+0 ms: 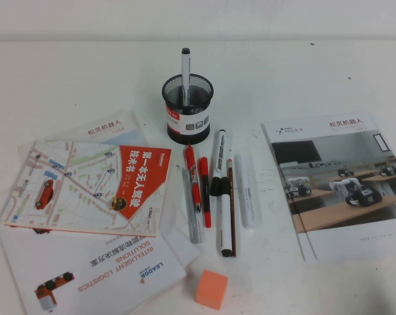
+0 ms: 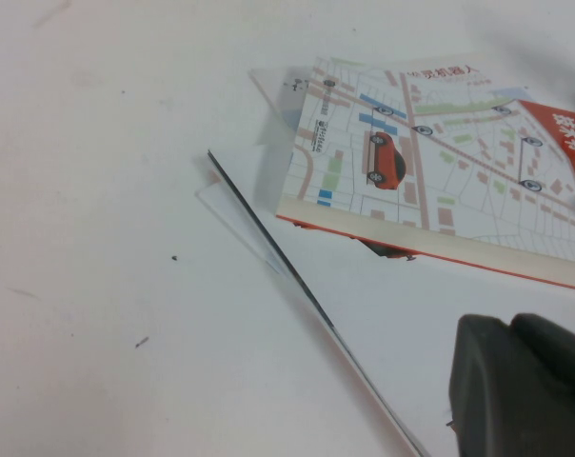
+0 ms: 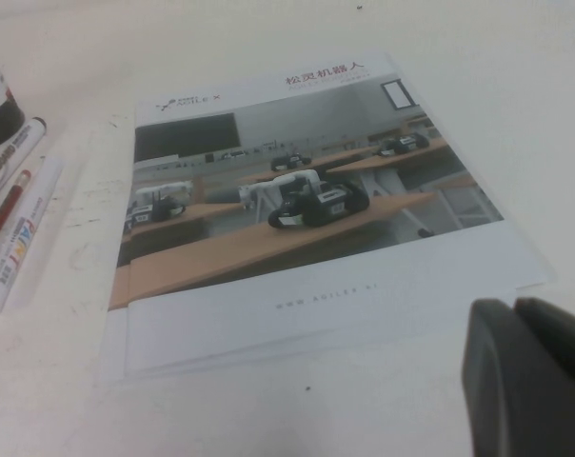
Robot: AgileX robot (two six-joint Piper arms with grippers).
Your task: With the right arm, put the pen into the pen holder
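The white frosted pen lies flat on the table, rightmost in a row of pens, in front of and right of the pen holder. It also shows at the edge of the right wrist view. The black mesh pen holder stands upright at the table's middle, with a grey black-tipped pen standing in it. Neither arm shows in the high view. My right gripper is shut and empty above the table near a brochure's corner. My left gripper is shut and empty over a white sheet.
Beside the white pen lie a brown pencil, a white marker with black cap, red pens and a grey pen. A robot brochure lies at the right. A map booklet, leaflets and an orange block lie at the left and front.
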